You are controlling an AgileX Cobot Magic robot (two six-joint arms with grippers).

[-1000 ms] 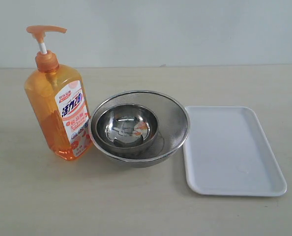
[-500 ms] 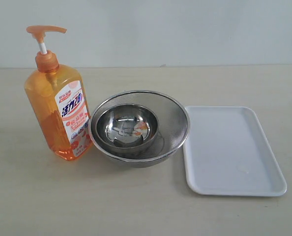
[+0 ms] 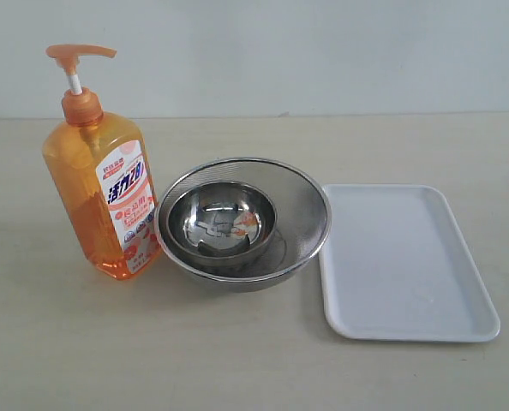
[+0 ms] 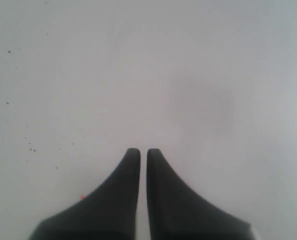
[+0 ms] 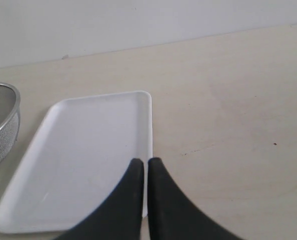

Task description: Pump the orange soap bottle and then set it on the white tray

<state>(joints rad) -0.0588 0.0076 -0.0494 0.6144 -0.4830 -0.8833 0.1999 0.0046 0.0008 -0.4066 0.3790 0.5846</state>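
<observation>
The orange soap bottle (image 3: 100,184) stands upright at the left of the exterior view, pump head raised on its white stem, label facing forward. The white tray (image 3: 404,261) lies flat and bare at the right; the right wrist view shows the tray (image 5: 83,160) too. Neither arm appears in the exterior view. My left gripper (image 4: 143,152) is shut with nothing between its fingers, facing a plain pale surface. My right gripper (image 5: 146,162) is shut and holds nothing, held well short of the tray.
Between bottle and tray sits a steel mesh bowl (image 3: 302,214) with a smaller steel bowl (image 3: 222,221) inside it; it touches or nearly touches both. The mesh bowl's rim (image 5: 6,120) shows in the right wrist view. A pale wall rises behind the beige table (image 3: 237,360).
</observation>
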